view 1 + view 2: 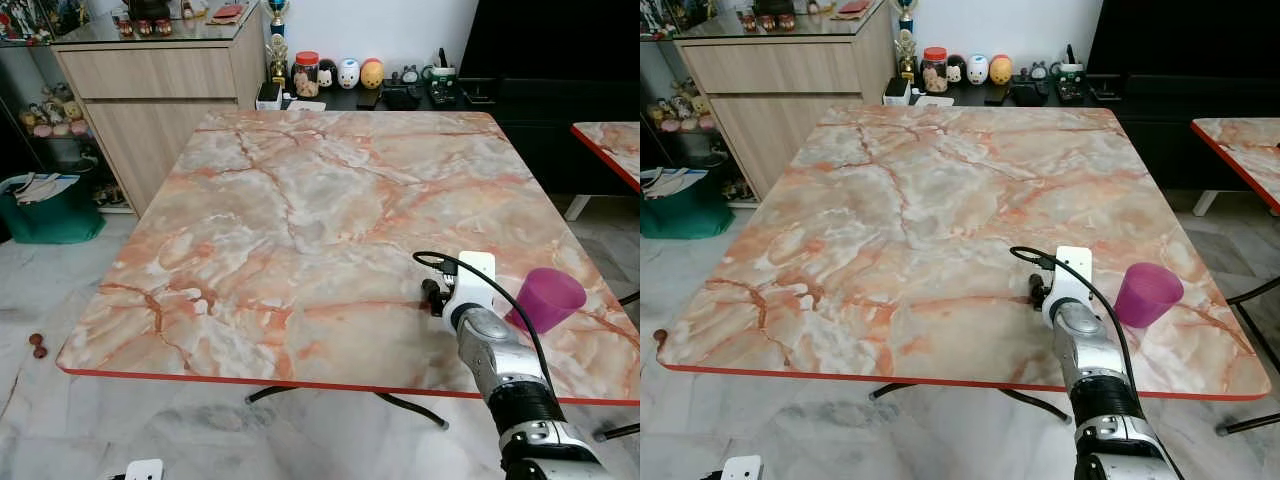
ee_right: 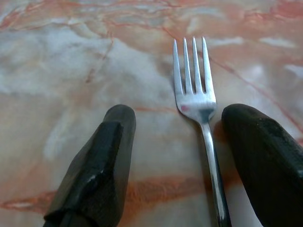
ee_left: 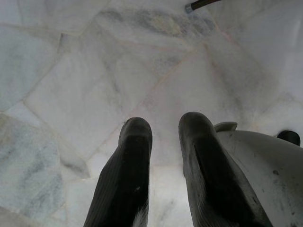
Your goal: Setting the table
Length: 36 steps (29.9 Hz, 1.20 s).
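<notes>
A silver fork [image 2: 193, 97] lies flat on the orange marble table [image 1: 300, 200], tines pointing away from my right gripper [image 2: 175, 118]. The gripper is open and low over the table, one finger on each side of the fork; the handle runs close beside one finger [image 2: 265, 151]. My right arm [image 1: 490, 345] reaches over the table's front right part. A purple plastic cup [image 1: 545, 298] stands on the table just right of that wrist. My left gripper [image 3: 164, 130] hangs idle over the floor, its fingers a little apart with nothing between them.
The table's red front edge [image 1: 260, 380] runs just below the arm. A wooden cabinet [image 1: 150, 90] and a low shelf with jars and figurines [image 1: 345, 75] stand behind the table. A green bag [image 1: 45, 205] sits on the floor at left. A second marble table [image 1: 612, 140] is at right.
</notes>
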Tool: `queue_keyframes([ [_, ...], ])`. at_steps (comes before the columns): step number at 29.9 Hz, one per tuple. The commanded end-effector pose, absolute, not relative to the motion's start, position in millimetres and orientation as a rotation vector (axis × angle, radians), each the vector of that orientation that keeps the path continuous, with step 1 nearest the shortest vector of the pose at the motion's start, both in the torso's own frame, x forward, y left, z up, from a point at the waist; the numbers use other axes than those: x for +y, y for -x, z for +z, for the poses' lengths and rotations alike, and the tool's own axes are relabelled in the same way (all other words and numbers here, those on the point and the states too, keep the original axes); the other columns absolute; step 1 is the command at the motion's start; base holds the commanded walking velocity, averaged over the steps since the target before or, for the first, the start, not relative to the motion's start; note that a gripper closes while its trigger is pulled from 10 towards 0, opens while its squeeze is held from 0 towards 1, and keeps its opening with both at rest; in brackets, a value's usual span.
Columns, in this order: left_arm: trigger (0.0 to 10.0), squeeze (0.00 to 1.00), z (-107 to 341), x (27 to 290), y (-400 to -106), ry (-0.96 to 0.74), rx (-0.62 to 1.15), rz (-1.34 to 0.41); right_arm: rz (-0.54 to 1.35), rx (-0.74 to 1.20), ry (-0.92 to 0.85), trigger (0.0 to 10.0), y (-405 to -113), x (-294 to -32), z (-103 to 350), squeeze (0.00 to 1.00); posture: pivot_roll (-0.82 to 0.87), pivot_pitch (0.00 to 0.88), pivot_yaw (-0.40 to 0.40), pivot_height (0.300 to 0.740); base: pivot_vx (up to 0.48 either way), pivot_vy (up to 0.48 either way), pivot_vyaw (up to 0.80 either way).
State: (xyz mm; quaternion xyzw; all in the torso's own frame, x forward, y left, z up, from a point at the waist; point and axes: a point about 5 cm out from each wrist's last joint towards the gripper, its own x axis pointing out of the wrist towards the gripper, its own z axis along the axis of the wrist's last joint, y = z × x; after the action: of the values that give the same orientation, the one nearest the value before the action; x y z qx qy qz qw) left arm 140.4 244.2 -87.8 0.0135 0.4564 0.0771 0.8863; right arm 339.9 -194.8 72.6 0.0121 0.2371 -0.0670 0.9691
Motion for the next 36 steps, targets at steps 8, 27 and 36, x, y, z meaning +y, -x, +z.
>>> queue_keyframes([
  [8, 10.0, 0.0, -88, 245, -140, -0.044, 0.951, 0.156, -0.144, 0.528, -0.043, 10.0, -325, -192, 60, 0.0, -0.04, 0.0, 0.014, 0.707, 0.0, 0.0, 0.0],
  [27, 10.0, 0.0, -81, 234, -160, -0.043, 0.848, 0.117, -0.159, 0.53, -0.055, 0.0, -322, -195, 61, 0.0, -0.05, 0.0, 0.015, 0.707, 0.0, 0.0, 0.0],
  [36, 10.0, 0.0, -81, 237, -156, -0.04, 0.854, 0.128, -0.152, 0.521, -0.053, 0.0, -323, -193, 64, 0.0, -0.04, 0.0, 0.012, 0.707, 0.0, 0.0, 0.0],
])
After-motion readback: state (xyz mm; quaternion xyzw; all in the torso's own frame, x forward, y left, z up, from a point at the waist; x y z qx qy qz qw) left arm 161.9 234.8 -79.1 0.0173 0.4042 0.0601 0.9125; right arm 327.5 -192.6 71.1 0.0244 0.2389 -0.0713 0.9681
